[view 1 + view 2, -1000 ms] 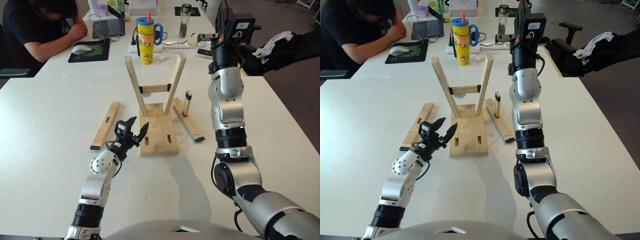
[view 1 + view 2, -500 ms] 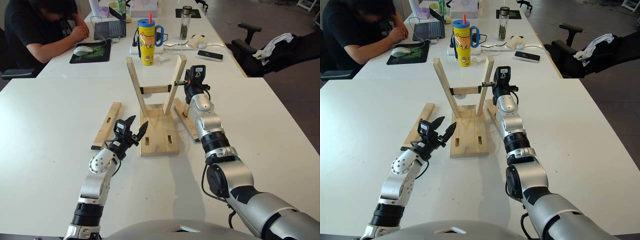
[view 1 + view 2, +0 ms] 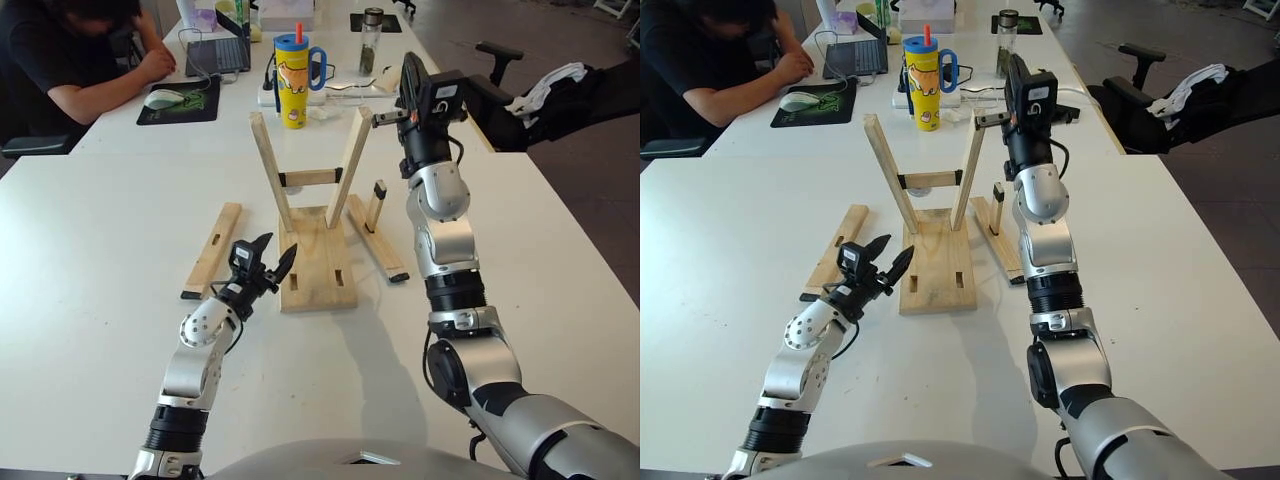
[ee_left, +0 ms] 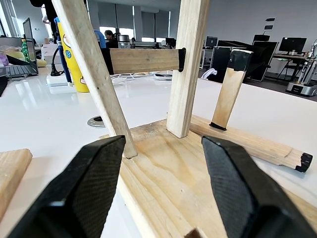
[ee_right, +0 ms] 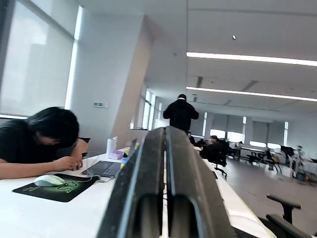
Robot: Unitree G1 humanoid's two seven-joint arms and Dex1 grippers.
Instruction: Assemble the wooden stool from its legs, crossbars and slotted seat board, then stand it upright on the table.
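Seat board [image 3: 318,262] lies flat on table, two legs [image 3: 350,165] slotted upright. My left claw [image 3: 277,247] gapes beside it, prob. to brace; right claw [image 3: 384,118] clenched empty by leg top.

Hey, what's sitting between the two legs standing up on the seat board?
A short crossbar with black ends, joining the legs partway up; the head and left wrist views show it.

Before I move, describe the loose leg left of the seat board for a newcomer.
On the white table, find the seat board with two legs standing in it. The loose leg lies flat to its left; unlike the right-hand piece, no short crossbar sticks up from it.
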